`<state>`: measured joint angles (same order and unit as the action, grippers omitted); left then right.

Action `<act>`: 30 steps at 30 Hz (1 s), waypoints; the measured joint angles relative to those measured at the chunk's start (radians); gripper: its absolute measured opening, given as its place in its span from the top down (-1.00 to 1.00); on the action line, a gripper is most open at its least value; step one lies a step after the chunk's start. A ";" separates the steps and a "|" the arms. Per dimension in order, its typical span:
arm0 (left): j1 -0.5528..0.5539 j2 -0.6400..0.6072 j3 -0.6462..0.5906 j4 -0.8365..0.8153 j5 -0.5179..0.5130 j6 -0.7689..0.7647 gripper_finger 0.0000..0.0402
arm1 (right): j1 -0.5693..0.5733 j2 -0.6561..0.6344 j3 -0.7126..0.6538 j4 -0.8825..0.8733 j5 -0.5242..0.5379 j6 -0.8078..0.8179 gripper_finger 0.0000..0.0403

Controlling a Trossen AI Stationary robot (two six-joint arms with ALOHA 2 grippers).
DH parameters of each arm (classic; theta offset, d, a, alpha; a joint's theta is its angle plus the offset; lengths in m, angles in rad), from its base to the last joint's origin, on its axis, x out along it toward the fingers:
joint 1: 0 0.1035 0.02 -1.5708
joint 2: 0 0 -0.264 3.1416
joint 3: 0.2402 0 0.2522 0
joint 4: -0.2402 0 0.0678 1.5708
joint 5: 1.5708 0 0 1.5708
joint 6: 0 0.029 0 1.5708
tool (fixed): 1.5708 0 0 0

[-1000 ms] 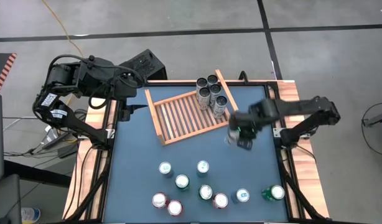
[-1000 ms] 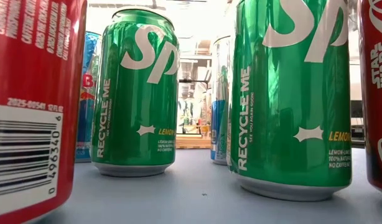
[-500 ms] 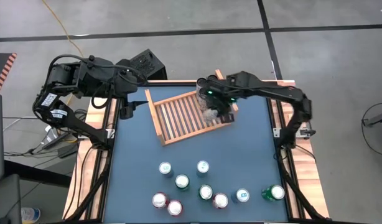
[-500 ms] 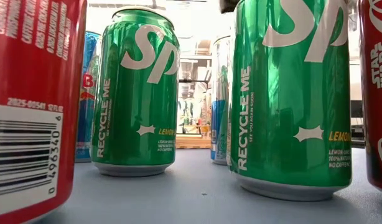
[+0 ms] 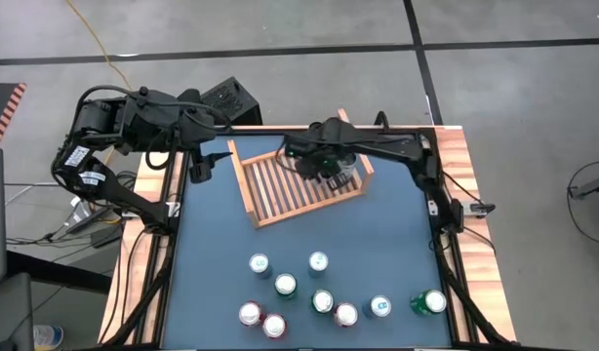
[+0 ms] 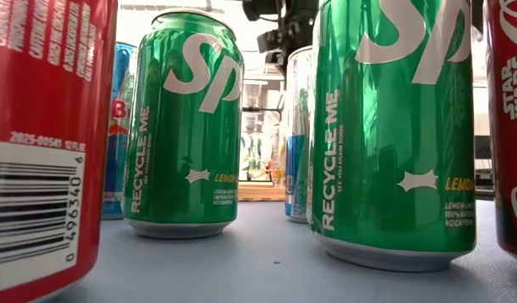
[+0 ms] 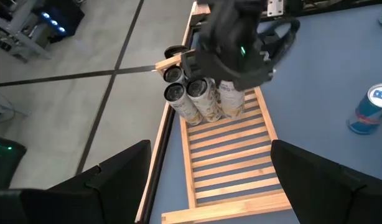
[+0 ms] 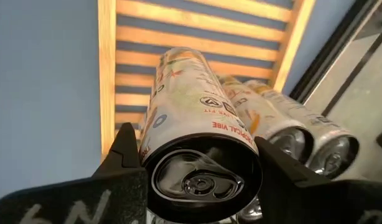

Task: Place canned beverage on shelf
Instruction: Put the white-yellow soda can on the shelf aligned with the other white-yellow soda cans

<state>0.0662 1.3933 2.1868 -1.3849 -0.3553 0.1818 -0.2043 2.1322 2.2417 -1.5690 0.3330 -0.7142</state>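
The wooden slatted shelf (image 5: 280,185) lies on the blue table top, toward its far side. Several tall pale cans (image 7: 188,99) stand on their bases in the shelf's far right corner. My right gripper (image 5: 329,164) hangs over that corner, beside them, shut on a white canned beverage (image 8: 191,99); whether the can's base touches the slats I cannot tell. At the table's far left, my left gripper (image 5: 199,171) hangs open and holds nothing, its fingers (image 7: 116,180) pointing toward the shelf. My right gripper pinches the white can between its two fingers (image 8: 125,158), one on each side of the can's wall just below the top rim (image 8: 150,155). The fingers come from above, pointing steeply down. The can hangs roughly upright below them, top up, next to the standing cans.
Several loose cans (image 5: 319,292) stand near the table's front edge; two green ones (image 6: 183,126) and a red one (image 6: 39,143) fill the low view. Bare slats (image 7: 241,155) stretch across the rest of the shelf. Black rails border the table's sides.
My right gripper has carried the white can from the table's right side toward the far left, over the shelf's side board, to the standing cans. Its wrist has rolled on the way and it has sunk a little. The can has stayed in the hold.
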 joint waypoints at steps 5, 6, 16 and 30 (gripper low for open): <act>0.000 0.000 0.000 0.000 0.000 0.001 -0.58 | -0.001 0.029 -0.005 0.001 0.011 -0.021 0.22; 0.000 0.000 0.000 0.000 0.000 0.003 -0.58 | -0.003 0.030 -0.005 0.000 0.012 -0.023 0.22; 0.000 0.000 0.000 0.000 0.000 0.012 -0.58 | -0.036 0.031 -0.005 -0.002 0.004 -0.061 0.22; 0.000 0.000 0.000 -0.001 -0.026 0.011 -0.58 | -0.057 0.009 -0.047 0.006 -0.095 -0.049 0.22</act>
<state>0.0662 1.3937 2.1868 -1.3855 -0.3812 0.1929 -0.2611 2.1410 2.1947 -1.5627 0.2376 -0.7635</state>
